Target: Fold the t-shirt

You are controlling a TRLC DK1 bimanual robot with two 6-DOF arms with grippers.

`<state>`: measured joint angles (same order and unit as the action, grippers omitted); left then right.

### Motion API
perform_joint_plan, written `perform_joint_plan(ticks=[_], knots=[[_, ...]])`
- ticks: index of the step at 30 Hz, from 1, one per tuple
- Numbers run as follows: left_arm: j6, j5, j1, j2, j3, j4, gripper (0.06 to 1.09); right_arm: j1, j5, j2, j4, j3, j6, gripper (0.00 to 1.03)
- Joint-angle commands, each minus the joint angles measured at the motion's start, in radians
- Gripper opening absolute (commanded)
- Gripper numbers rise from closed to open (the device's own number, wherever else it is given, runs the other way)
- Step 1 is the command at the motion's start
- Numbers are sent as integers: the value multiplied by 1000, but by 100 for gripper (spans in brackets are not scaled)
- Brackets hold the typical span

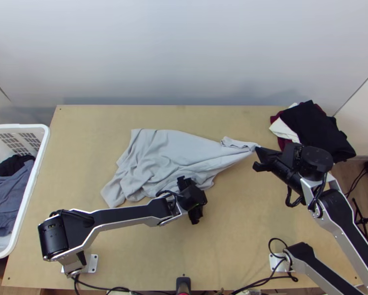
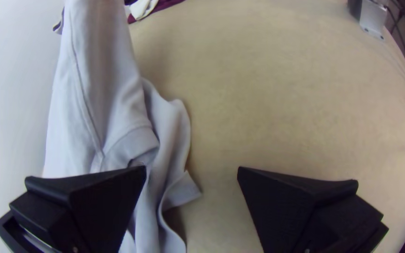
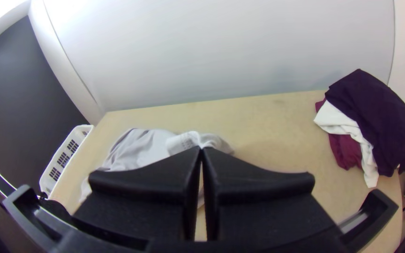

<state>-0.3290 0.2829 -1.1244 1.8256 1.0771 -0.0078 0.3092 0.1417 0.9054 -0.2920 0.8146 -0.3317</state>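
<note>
White basket [image 1: 35, 174] holding blue-grey cloth [image 1: 6, 196], black cloth [image 1: 9, 165]; left fingers [image 1: 182, 183] spread; right fingers [image 1: 268, 154] closed on t-shirt's [image 1: 174, 152] end

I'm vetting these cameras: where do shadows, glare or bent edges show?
Top view: soft shadow low on the pale wall behind the light wooden table; left wrist view: table's edge bows, corners dark; right wrist view: bright glare at upper left.

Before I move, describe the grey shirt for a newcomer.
On the wooden table, between the white basket and the clothes pile, lies a rumpled pale grey t-shirt. Its end is pinched in the right gripper; the pile is black, white and maroon, the basket's clothes darker.
</note>
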Motion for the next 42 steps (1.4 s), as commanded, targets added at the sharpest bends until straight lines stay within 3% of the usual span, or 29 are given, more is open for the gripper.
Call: perform_joint_plan(ticks=[1, 3, 4, 6, 11, 15, 24, 28, 35, 37, 42], knots=[[-38, 33, 2, 3, -14, -47, 100, 1, -1, 24, 17, 11, -1, 3], [-36, 33, 2, 1, -17, -50, 96, 1, -1, 27, 21, 11, -1, 3], [-35, 33, 6, 1, -17, -46, 80, -1, -2, 30, 24, 11, -1, 3], [-35, 33, 25, 29, 7, -18, 23, -1, -2, 33, 25, 11, -1, 3], [13, 42, 94, 80, 44, 62, 23, -1, -4, 33, 28, 12, -3, 3], [19, 127, 140, 81, 76, 123, 21, -1, -4, 35, 28, 12, -1, 3], [65, 136, 120, -279, 158, -167, 22, -28, -4, 53, 22, 43, 19, 3], [64, 122, 156, -486, 225, -293, 22, -70, 2, 72, -44, 127, 43, 3], [70, -100, 483, -674, 469, -351, 21, -159, 67, 122, -216, 396, 60, 3], [82, -125, 611, -672, 547, -351, 21, -170, 78, 141, -299, 525, 57, 3], [156, -286, 934, -703, 575, -385, 22, -170, 78, 199, -458, 862, 48, 3]])
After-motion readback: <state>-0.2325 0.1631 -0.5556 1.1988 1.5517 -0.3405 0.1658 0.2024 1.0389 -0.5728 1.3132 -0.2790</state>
